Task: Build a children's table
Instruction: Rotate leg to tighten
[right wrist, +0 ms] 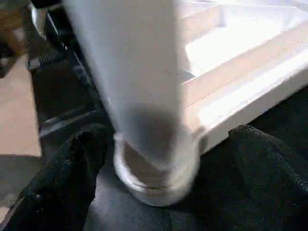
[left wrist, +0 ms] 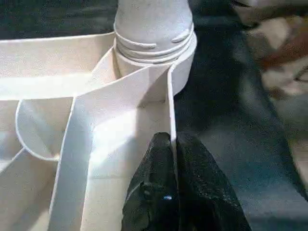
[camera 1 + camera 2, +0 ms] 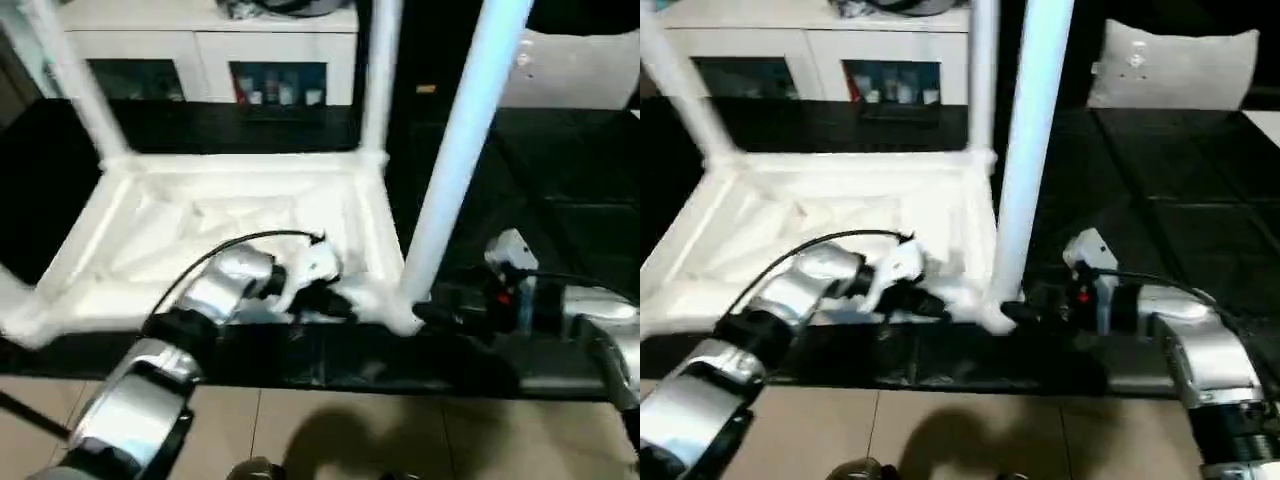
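The children's table lies upside down on a black surface, its white ribbed top (image 3: 200, 230) facing up. Legs stand in the far left (image 3: 75, 80), far right (image 3: 378, 80) and near right (image 3: 460, 150) corner sockets. My left gripper (image 3: 340, 303) is at the near edge beside the near right corner, shut on a thin upright rib (image 2: 169, 120) of the top. The right gripper (image 3: 425, 315) sits at the base of the near right leg (image 1: 139, 96), open. One finger (image 1: 67, 178) is on one side of the leg and one finger (image 1: 269, 163) on the other, apart from it.
A white cabinet with glass doors (image 3: 200, 60) stands behind the table. A pale cushion (image 3: 1170, 65) lies at the back right on the black surface (image 3: 1160, 180). Beige floor tiles (image 3: 350, 430) run along the front edge.
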